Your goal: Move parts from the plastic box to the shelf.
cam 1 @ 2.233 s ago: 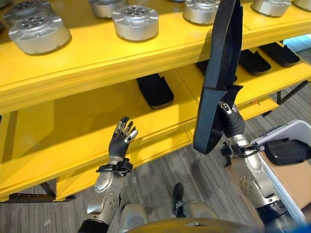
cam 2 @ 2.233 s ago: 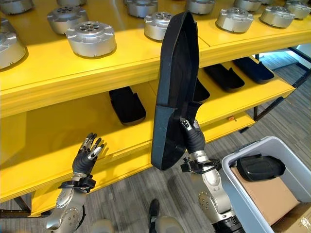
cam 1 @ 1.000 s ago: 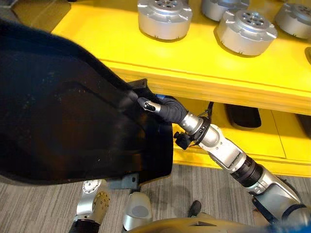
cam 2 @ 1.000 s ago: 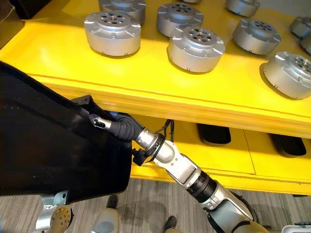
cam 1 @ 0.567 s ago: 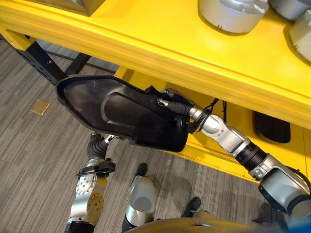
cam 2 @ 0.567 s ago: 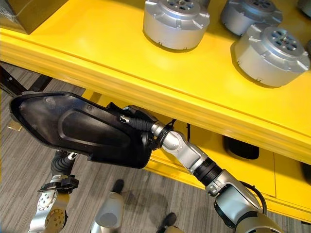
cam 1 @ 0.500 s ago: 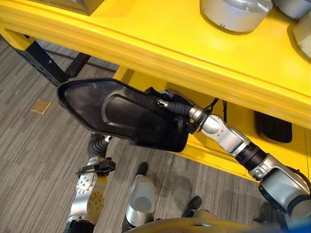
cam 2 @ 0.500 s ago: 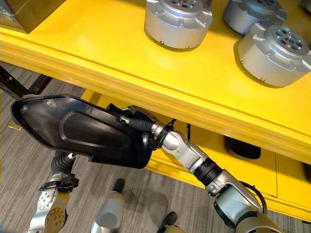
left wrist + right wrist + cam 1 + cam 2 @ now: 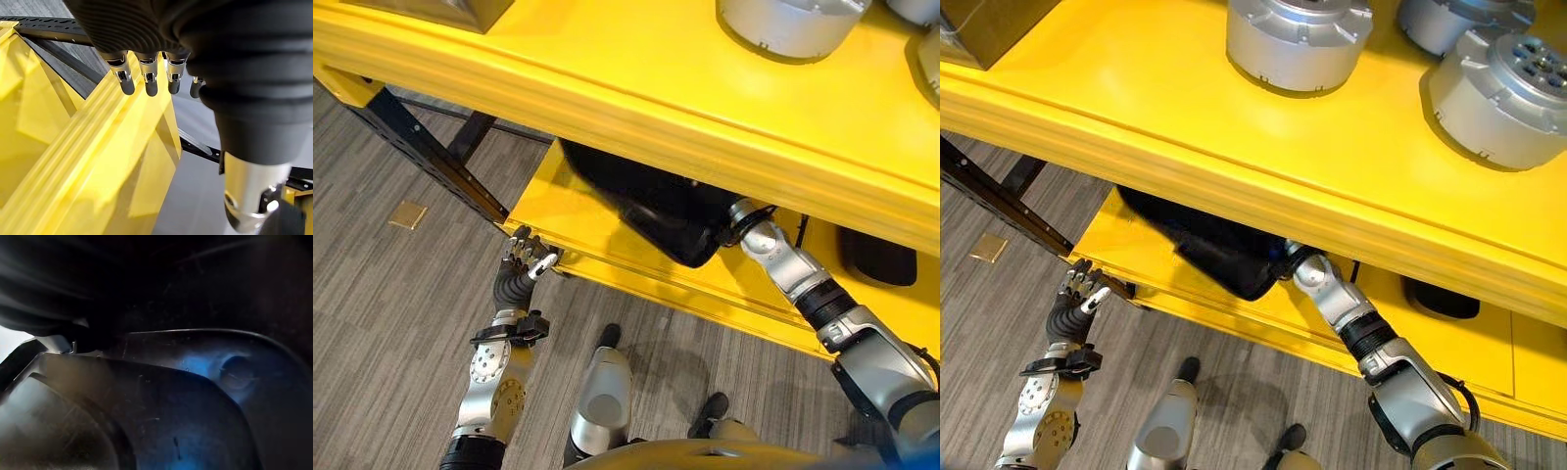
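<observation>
My right hand holds a long black plastic part [image 9: 651, 201] over the lower yellow shelf [image 9: 597, 250], mostly hidden under the upper shelf board [image 9: 1263, 186]. My right arm [image 9: 783, 264] reaches in from the right. Its hand [image 9: 1289, 255] is tucked under the board against the part's near end. The right wrist view is dark, with the part's inner surface [image 9: 161, 401] very close. My left hand [image 9: 523, 266] hangs open and empty just below the lower shelf's front left corner. Its straight fingers [image 9: 146, 73] stay apart from the yellow edge [image 9: 93, 147].
Round silver metal parts [image 9: 1298, 29] stand on the upper shelf, one at the right [image 9: 1500, 90]. Another black part [image 9: 878, 258] lies further right on the lower shelf. A black frame strut [image 9: 431, 157] runs down at the left. Grey floor lies below, with a small tan square [image 9: 408, 213].
The black part has gone from in front of the shelf into the lower shelf, under the upper board, with my right hand following it in. My left hand, earlier covered by the part, shows now.
</observation>
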You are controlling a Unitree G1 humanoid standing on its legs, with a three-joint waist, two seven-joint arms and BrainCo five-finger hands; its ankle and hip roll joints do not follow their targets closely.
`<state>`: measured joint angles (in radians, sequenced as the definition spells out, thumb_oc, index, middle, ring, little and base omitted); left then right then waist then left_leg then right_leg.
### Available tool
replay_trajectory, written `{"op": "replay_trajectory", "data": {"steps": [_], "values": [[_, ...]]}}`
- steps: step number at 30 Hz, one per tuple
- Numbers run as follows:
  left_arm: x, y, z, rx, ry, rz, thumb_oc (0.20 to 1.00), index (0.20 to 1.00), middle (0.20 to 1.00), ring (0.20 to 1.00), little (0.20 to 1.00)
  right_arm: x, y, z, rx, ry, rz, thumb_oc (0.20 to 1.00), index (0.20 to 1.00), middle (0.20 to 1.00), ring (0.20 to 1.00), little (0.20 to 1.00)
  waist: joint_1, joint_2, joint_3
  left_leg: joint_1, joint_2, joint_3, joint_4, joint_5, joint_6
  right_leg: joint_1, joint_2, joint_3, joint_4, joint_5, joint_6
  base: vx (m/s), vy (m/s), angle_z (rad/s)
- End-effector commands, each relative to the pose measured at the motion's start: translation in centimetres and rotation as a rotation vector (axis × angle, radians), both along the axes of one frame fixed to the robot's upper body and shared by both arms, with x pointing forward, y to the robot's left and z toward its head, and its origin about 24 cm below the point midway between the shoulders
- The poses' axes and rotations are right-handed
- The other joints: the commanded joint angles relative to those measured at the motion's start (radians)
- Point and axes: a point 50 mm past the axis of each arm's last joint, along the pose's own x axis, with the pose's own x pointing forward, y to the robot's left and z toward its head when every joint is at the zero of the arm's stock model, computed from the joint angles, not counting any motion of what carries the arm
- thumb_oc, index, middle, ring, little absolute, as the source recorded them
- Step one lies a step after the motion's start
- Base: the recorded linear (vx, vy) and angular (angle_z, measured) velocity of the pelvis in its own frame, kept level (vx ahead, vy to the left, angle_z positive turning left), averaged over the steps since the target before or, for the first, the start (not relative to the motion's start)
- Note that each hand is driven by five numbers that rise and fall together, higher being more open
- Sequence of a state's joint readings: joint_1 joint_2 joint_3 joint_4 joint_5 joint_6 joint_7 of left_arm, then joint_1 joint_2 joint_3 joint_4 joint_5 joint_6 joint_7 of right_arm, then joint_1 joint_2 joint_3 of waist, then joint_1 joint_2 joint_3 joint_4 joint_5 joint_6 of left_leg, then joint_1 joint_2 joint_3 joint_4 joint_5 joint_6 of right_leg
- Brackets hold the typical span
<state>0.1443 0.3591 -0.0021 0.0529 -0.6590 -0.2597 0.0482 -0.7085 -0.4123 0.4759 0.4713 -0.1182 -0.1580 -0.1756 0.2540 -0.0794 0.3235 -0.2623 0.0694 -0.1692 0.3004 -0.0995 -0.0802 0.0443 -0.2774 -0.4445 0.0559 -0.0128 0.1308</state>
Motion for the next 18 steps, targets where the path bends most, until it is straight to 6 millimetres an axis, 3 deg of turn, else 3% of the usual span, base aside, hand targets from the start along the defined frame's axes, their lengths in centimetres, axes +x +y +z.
{"op": "replay_trajectory", "data": {"steps": [1, 3, 6, 8, 15, 18], "values": [[-0.5, 0.0, 1.8, 0.027, -0.096, -0.038, 1.000, 1.000, 1.000, 1.000, 1.000, 0.3, 1.5, 3.4, 0.118, -0.121, 0.040, 0.200, 0.200, 0.200, 0.200, 0.200, 0.005, 0.005, -0.082, 0.056, 0.062, 0.031, -0.072, 0.051, -0.017, -0.046, -0.029, 0.078, 0.189, -0.034, 0.035, 0.00, 0.000, 0.00], [-0.2, -0.1, 2.0, 0.030, -0.100, -0.047, 1.000, 1.000, 1.000, 1.000, 1.000, 1.4, -0.9, 5.9, 0.225, -0.189, -0.079, 0.200, 0.200, 0.200, 0.200, 0.200, -0.003, 0.015, -0.069, 0.052, 0.062, 0.034, -0.065, 0.050, -0.016, -0.055, -0.029, 0.085, 0.194, -0.032, 0.032, -0.03, 0.010, -0.01], [0.0, -0.3, 2.0, 0.030, -0.099, -0.057, 1.000, 1.000, 1.000, 1.000, 1.000, 1.6, -1.5, 6.4, 0.279, -0.202, -0.110, 0.200, 0.200, 0.200, 0.200, 0.200, -0.006, 0.017, -0.066, 0.053, 0.063, 0.040, -0.063, 0.047, -0.015, -0.057, -0.028, 0.092, 0.194, -0.033, 0.032, 0.00, 0.004, -0.02], [0.2, -0.5, 1.9, 0.028, -0.093, -0.064, 1.000, 1.000, 1.000, 1.000, 1.000, 1.8, -2.3, 7.1, 0.411, -0.215, -0.159, 0.200, 0.200, 0.200, 0.200, 0.200, -0.015, 0.022, -0.063, 0.050, 0.061, 0.047, -0.049, 0.040, -0.015, -0.067, -0.027, 0.105, 0.201, -0.035, 0.031, -0.02, 0.028, -0.12], [0.7, -1.2, 2.1, 0.016, -0.100, -0.086, 1.000, 1.000, 1.000, 1.000, 1.000, 1.7, -2.7, 7.5, 0.545, -0.221, -0.174, 0.200, 0.200, 0.200, 0.200, 0.200, -0.042, 0.037, -0.046, 0.022, 0.062, 0.060, 0.023, 0.014, -0.016, -0.108, -0.034, 0.134, 0.257, -0.053, 0.027, -0.04, 0.024, -0.10], [1.1, -1.7, 2.3, 0.009, -0.109, -0.103, 1.000, 1.000, 1.000, 1.000, 1.000, 1.7, -2.5, 7.7, 0.573, -0.217, -0.164, 0.200, 0.200, 0.200, 0.200, 0.200, -0.067, 0.053, -0.027, -0.008, 0.068, 0.073, 0.107, -0.022, -0.015, -0.159, -0.041, 0.171, 0.335, -0.075, 0.024, -0.09, 0.060, -0.19]]}}
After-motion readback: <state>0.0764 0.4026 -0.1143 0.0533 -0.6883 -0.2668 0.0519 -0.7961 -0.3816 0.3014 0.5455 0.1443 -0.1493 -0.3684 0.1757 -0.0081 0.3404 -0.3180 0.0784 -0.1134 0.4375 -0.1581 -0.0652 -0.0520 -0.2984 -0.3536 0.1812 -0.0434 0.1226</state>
